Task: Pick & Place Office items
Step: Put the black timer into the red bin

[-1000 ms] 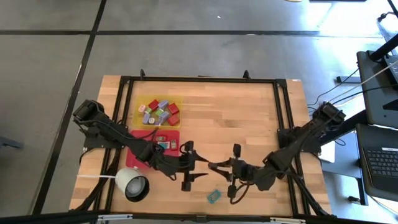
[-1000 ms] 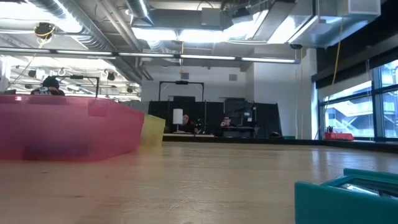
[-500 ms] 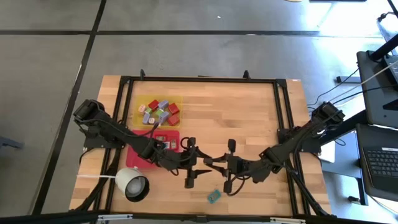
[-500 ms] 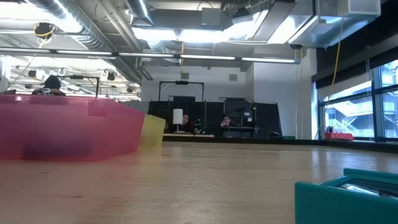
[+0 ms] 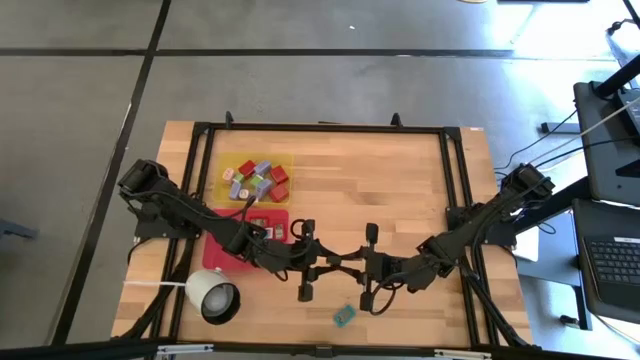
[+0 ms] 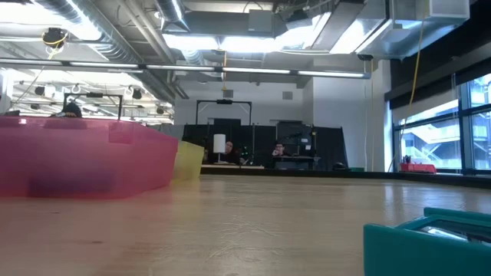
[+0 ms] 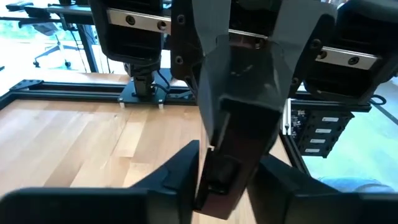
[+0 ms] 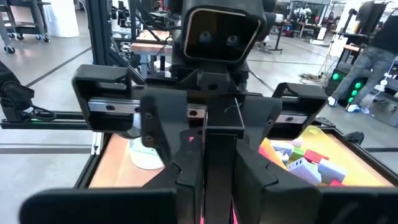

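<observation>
Because the office items (image 5: 256,179) are tiny hard-looking blocks and clips, they probably weigh next to nothing, stay stiff under a pinch, and skid or flip if nudged off-centre. Each is best taken across two flat opposite faces, at its middle. Most sit heaped in the yellow tray (image 5: 285,160), and a few lie in the red tray (image 5: 218,250) just beside it. One teal piece (image 5: 344,316) lies alone on the table (image 5: 400,190) near the front edge, well apart from both trays. Above mid-table the two arms meet tip to tip. The right gripper (image 5: 352,267) is nearly closed; whether a thin piece sits in it is hidden. The left gripper (image 5: 333,265) faces it, and I cannot tell its state.
</observation>
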Controlling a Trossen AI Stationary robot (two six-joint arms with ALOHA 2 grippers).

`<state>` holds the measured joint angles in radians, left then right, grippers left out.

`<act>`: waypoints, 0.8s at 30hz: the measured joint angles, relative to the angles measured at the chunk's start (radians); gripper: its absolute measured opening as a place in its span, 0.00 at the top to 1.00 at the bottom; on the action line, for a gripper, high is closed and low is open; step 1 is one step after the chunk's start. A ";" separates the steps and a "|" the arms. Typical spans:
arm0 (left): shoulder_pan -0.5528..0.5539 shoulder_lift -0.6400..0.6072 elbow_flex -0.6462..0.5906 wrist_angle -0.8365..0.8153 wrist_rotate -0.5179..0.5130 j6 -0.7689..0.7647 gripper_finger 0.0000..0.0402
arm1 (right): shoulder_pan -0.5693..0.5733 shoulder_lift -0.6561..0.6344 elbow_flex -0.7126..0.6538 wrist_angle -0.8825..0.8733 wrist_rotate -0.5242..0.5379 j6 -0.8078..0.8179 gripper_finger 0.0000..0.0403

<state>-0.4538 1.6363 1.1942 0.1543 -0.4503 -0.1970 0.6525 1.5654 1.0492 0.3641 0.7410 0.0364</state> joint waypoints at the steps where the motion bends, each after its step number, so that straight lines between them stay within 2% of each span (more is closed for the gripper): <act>1: 0.000 0.000 0.000 0.000 0.001 0.000 0.73 | 0.000 0.000 0.000 0.000 0.000 0.000 0.85; 7: -0.001 0.000 0.000 0.000 0.025 0.026 0.83 | 0.001 0.000 0.000 0.000 -0.005 0.004 0.81; 17: -0.001 0.001 0.000 0.000 0.023 0.027 0.83 | 0.000 -0.001 0.000 -0.017 -0.012 0.006 0.79; 20: 0.000 0.001 0.000 0.003 0.022 0.021 0.83 | 0.000 -0.014 0.000 -0.043 -0.020 0.038 0.72; 24: 0.000 0.001 0.000 0.000 0.021 0.016 0.83 | 0.001 -0.047 0.000 -0.129 -0.024 0.091 0.57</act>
<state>-0.4541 1.6375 1.1942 0.1539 -0.4297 -0.1810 0.6534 1.5181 1.0492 0.2350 0.7174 0.1273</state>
